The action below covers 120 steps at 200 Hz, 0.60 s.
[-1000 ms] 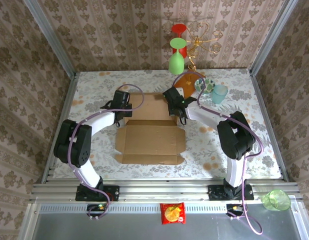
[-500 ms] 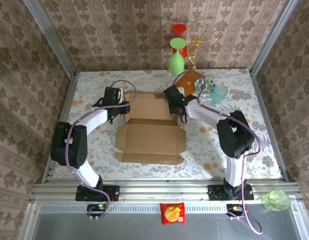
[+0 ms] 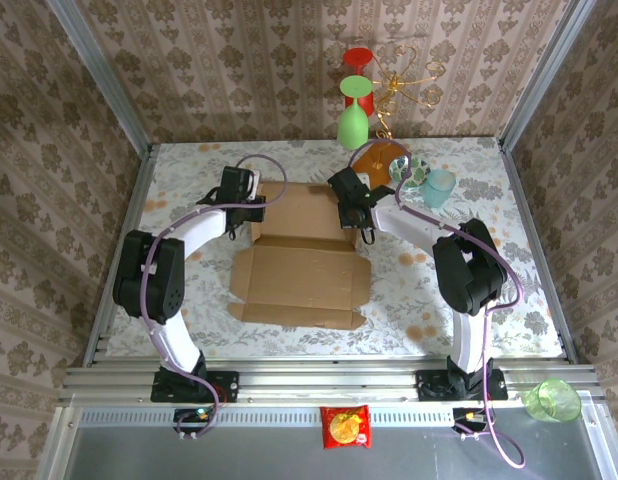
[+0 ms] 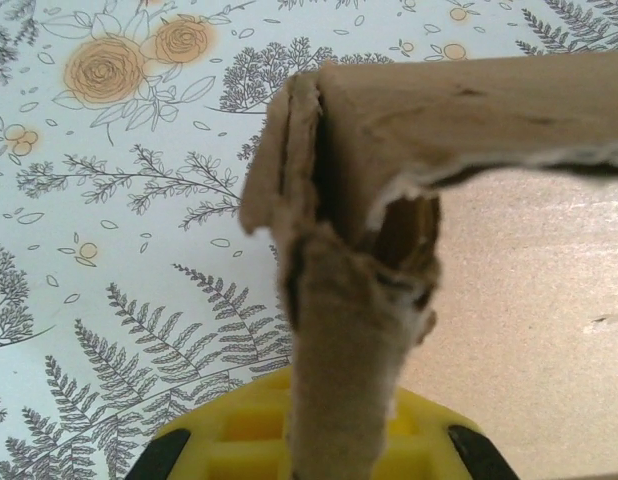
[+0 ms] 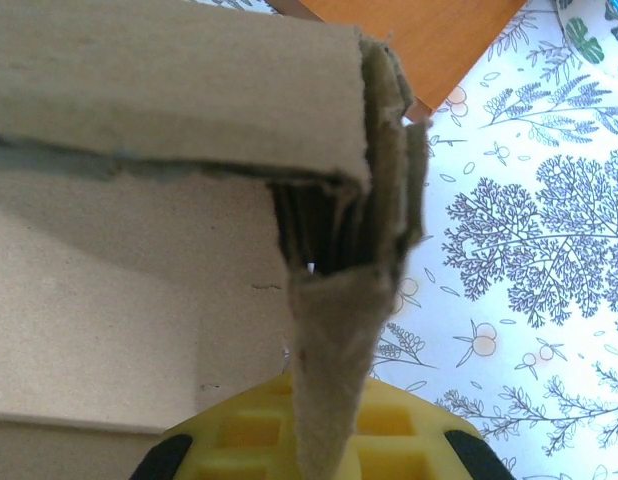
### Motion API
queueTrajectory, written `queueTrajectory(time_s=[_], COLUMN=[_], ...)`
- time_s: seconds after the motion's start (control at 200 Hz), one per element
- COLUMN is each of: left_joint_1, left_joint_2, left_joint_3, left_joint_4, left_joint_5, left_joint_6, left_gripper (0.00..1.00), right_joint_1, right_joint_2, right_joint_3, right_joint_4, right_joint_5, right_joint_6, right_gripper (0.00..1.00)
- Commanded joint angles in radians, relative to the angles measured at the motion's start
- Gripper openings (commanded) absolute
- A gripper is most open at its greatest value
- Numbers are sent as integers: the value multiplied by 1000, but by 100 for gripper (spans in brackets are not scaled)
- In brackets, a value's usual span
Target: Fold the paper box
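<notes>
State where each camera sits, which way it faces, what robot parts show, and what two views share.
Top external: above and behind, looking down at the table; both arms and bases show.
Left wrist: on the left gripper, whose yellow base shows, facing a raised corner of the paper box.
Right wrist: on the right gripper, yellow base showing, facing another raised corner.
Shared: both wrist views show box wall and table.

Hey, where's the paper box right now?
In the top external view the paper box lies mid-table, the left gripper at its far-left corner and the right gripper at its far-right.
</notes>
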<state>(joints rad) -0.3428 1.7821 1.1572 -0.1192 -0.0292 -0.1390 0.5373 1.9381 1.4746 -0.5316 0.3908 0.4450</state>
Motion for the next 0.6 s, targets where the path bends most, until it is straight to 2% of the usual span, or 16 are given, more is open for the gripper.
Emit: queueTrajectory(time_s=[0.0,0.06,0.12,0.275,0.385,0.455,0.595], left_joint_1=[-16,-23,-29,-31,-33,-30,-4], left_joint_2=[-25,-49,-85,-229,-357,-445,-611], left_joint_3=[-25,-18,-10,-19,-53,-112,-256], left_joint_4=[-22,-37,-65,-189,-323,-379,-468], left_joint_5=[-55,-67,-81,-90,-71,-32,56], left_joint_6=[3,-22,-63,-270,-415,-511,-637], left_gripper=[8,35,46,52,52,52,59], right_joint_1=[-5,-7,-8,-23,-41,-57,-85], right_joint_2=[38,38,33,18,20,23,48], right_joint_3=[22,27,33,41,54,61,93], right_joint_4=[-85,-101,-115,-157,-197,-216,-258], right_joint_5=[-11,-16,-24,-70,-124,-173,-245], right_joint_6=[48,73,99,178,237,273,297], right_gripper=[0,0,0,0,0,0,0])
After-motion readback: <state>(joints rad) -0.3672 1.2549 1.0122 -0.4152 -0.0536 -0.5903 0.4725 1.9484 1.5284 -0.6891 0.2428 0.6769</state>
